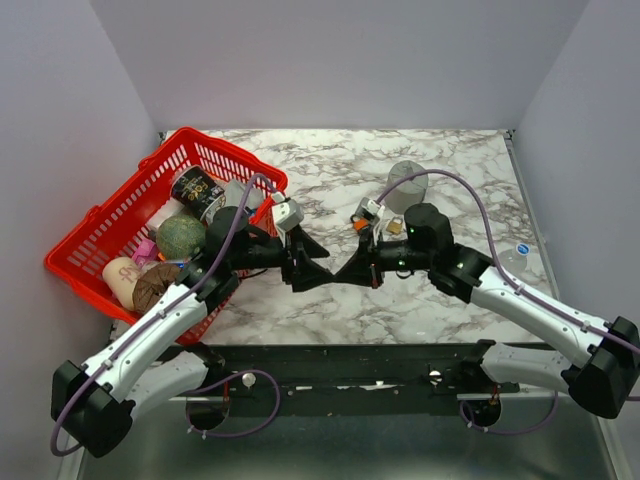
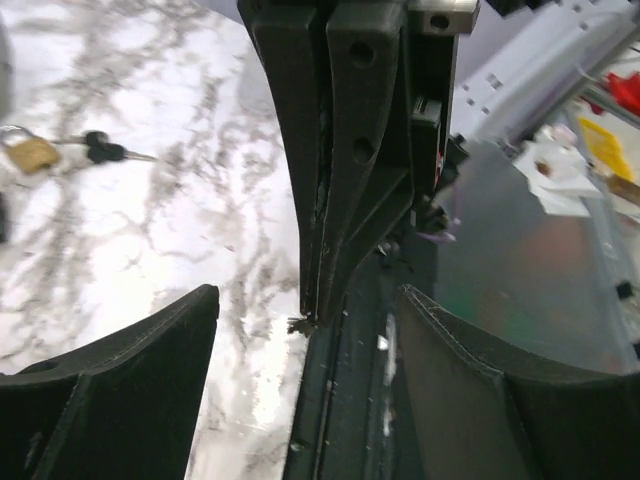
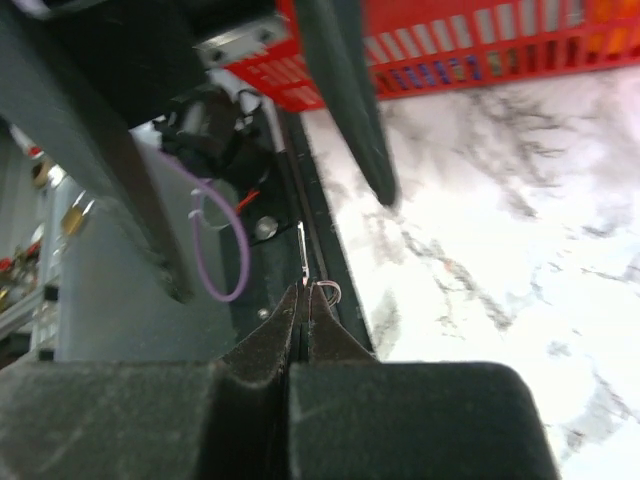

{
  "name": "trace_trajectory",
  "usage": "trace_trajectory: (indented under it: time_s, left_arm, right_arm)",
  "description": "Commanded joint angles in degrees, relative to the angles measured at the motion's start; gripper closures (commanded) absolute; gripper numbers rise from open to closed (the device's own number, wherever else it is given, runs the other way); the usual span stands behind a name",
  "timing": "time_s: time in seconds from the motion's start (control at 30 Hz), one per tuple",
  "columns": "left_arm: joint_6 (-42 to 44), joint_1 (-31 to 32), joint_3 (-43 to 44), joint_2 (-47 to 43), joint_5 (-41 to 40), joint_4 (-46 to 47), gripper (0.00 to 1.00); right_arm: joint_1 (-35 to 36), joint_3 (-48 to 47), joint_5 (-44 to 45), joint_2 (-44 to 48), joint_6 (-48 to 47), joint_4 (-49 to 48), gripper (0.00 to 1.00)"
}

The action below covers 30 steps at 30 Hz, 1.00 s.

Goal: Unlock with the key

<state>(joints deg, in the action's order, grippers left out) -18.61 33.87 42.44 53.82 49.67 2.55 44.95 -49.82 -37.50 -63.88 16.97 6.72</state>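
Meeting tip to tip above the front part of the tabletop [image 2: 200,200], the two arms look to be at a hand-over or regrasp rather than at the lock itself. The left gripper [image 2: 305,300] stands released, its fingers spread wide to either side of the right gripper [image 3: 303,300], which is clenched to a fine point. A thin silvery sliver and a small loop show at that point, too small to name, so I cannot tell whether anything is really pinched there. Another thing [image 2: 108,153], black-headed with a thin blade, lies flat on the marble just beside the brass padlock [image 2: 30,152], well apart from both grippers and held by neither. By my reading the unlocking has not begun. The next move calls for the left gripper to close on whatever the right gripper's tips may hold out.
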Motion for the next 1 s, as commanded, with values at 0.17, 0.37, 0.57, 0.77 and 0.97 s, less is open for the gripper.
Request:
trace_trajectory:
  time_s: [0.17,0.37,0.57,0.77,0.97]
  left_arm:
    - [10.77,9.18,14.5,4.53,-29.08,-12.73,0.21]
    - [4.65,12.63,22.33,15.69,-42.44,-13.89,0.21]
    - [0.16,13.33,29.36,29.39,-52.29,-13.7,0.22]
    - [5.16,15.0,43.85,48.02,-52.84,-16.95,0.25]
    - [10.17,15.09,60.55,64.46,-49.85,-22.49,0.24]
  right_arm:
    - [-14.51,6.57,1.63,6.47,4.03,-8.02,0.99]
    - [-19.8,10.36,12.43,18.14,5.35,-7.43,0.99]
    - [-20.08,12.12,24.39,30.81,5.62,-3.21,0.99]
    - [-20.07,11.85,27.82,37.5,4.74,1.19,0.99]
    - [-20.08,13.79,26.25,43.74,7.81,0.84,0.99]
